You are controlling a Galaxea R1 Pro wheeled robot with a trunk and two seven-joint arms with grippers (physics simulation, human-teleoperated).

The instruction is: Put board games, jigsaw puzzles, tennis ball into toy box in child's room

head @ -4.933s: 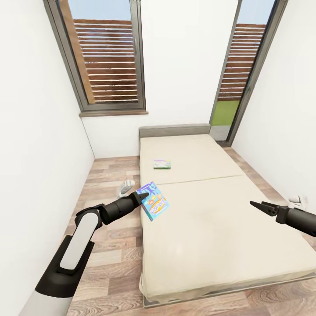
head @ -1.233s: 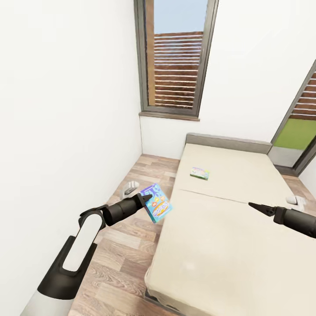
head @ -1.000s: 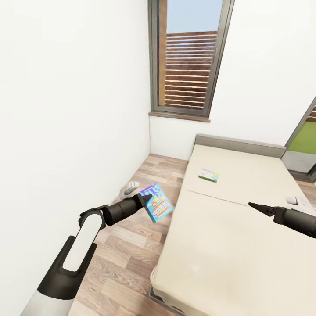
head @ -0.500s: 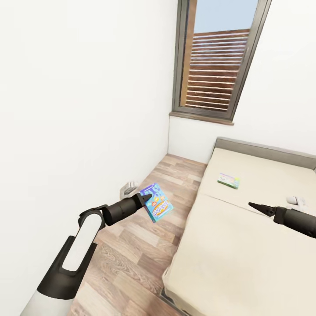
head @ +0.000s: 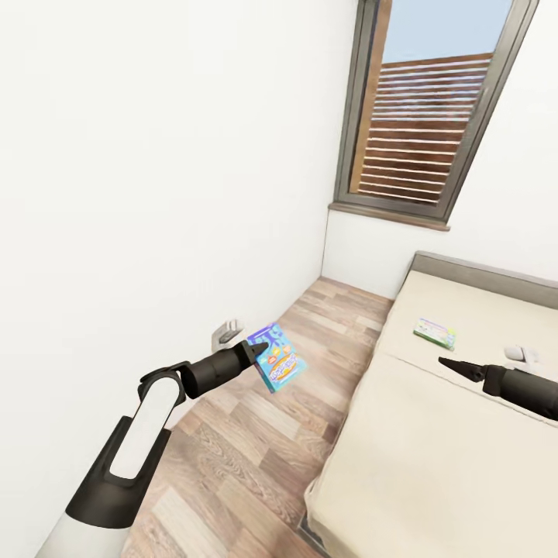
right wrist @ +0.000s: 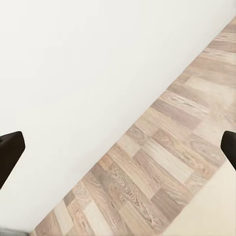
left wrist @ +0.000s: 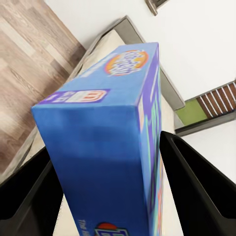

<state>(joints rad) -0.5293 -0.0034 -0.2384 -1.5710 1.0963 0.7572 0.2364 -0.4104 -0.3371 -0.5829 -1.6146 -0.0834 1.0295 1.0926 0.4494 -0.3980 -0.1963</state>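
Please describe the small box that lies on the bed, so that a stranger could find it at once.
Start at the window, then go down to the beige bed under it. Near the head end lies a small flat green box; unlike the blue box in the left gripper, nothing holds it.

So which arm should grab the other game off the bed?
The right. The right gripper hangs open and empty above the bed, close to the green game. The left gripper is shut on the blue game, out over the floor.

- my head view looks down from above at the pale wood-plank floor (head: 256,434) and cream bed (head: 465,434).
- my left wrist view sits close behind the blue printed box (left wrist: 113,162), sharing that bed.
- my right wrist view faces the same floor.
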